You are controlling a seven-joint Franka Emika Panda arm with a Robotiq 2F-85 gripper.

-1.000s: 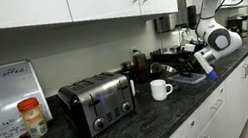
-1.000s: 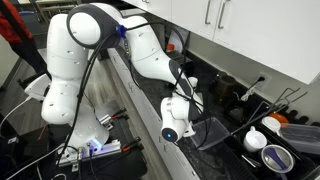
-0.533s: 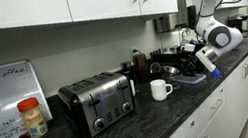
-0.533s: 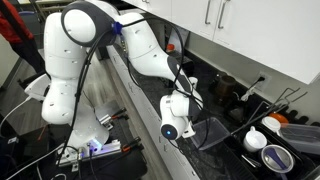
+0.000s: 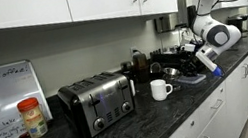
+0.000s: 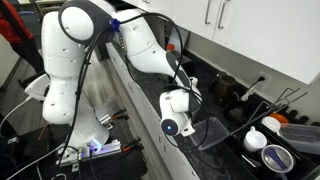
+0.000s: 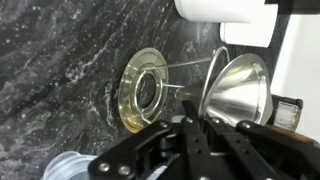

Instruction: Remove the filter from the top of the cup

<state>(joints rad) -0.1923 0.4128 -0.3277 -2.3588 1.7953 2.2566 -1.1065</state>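
Dark stone kitchen counter (image 5: 173, 117), filter off the cup.
In an exterior view the cup (image 5: 161, 89) stands near the toaster (image 5: 97, 102), well apart from the arm (image 5: 222, 34). In an exterior view (image 6: 150, 55) the arm bends low over the counter. In the wrist view the gripper (image 7: 192, 128) is pressed together, pinching the filter (image 7: 238, 88), which is tipped sideways.

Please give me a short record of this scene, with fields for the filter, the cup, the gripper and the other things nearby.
filter: metal funnel, turned on its side at the fingertips, over the dark counter
cup: white mug, upright, nothing on top
gripper: shut, seemingly on the filter
task state: filter is off the cup
nearby: toaster, red-lidded jar
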